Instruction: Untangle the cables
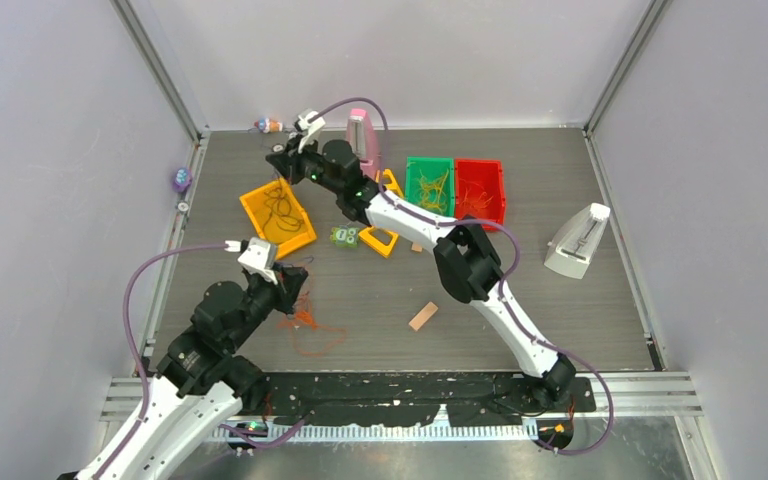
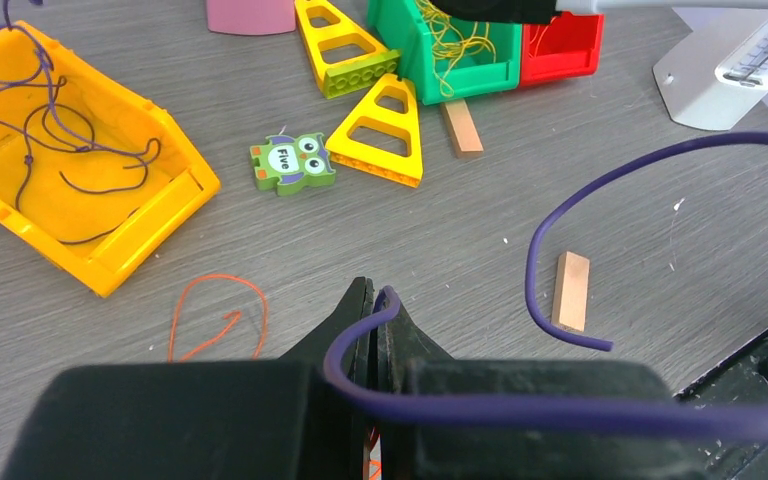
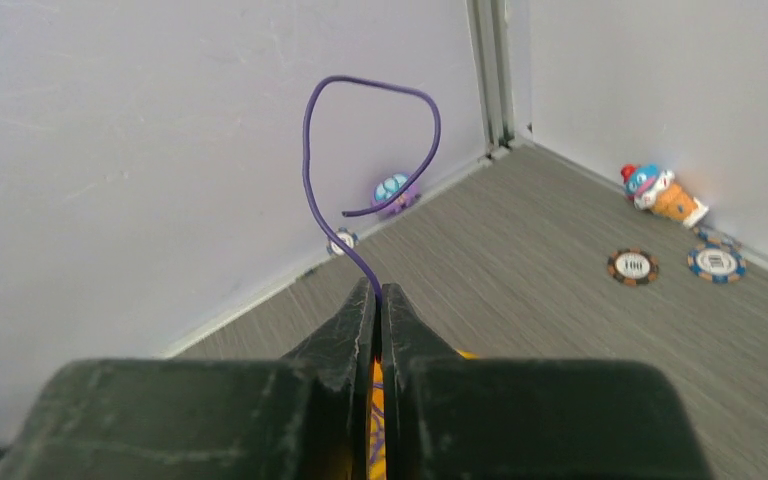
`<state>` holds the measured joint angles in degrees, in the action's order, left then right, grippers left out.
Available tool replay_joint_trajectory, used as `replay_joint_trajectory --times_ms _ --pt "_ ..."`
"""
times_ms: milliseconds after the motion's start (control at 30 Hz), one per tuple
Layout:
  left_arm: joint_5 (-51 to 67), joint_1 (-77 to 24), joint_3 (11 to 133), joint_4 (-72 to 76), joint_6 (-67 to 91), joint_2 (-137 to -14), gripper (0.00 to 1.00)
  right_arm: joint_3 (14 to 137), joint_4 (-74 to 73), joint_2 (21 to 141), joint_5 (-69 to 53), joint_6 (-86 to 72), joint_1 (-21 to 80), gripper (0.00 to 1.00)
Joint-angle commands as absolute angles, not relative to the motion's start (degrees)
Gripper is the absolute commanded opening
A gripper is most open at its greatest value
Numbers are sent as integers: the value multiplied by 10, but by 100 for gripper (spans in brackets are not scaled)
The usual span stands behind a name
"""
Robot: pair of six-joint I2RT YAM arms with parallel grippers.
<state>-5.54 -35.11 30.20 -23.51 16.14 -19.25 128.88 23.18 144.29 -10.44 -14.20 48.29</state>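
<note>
A: Left gripper (image 2: 373,295)?
B: Jaws pressed together, tips high over the table (image 1: 560,320). A purple cord is pinched between them. Orange cables (image 1: 312,330) lie loose below it.
A: Further out?
B: The yellow bin (image 2: 160,230) holds dark purple cables (image 2: 60,150). The right gripper (image 3: 380,292) hangs above it, jaws closed on a purple cable (image 3: 306,150) (one thin strand, looping up past the fingertips).
A: Far side?
B: Green bin (image 2: 470,82) with yellow cables (image 2: 450,40) inside; red bin (image 2: 560,55) touching it on the right.
</note>
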Motion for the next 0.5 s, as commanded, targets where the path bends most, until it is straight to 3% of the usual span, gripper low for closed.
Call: replay_joint_trajectory --times_ms 0,167,233,267,333,467 --pt "-56 -350 323 -221 153 -193 0 1231 286 1400 -82 -130 490 7" --pt "-52 -351 325 -213 147 -205 0 1161 296 1397 -58 -134 507 10" --pt "-49 -350 323 -207 147 -205 0 1142 298 1397 -48 -144 511 28" --pt "-49 -350 325 -207 146 -206 0 1136 297 1398 -48 -153 511 45" --pt "-51 -350 327 -210 142 -210 0 1135 285 1392 -51 -158 511 62" --pt "-58 -350 327 -211 137 -214 0 1131 235 1347 -46 -146 511 73"
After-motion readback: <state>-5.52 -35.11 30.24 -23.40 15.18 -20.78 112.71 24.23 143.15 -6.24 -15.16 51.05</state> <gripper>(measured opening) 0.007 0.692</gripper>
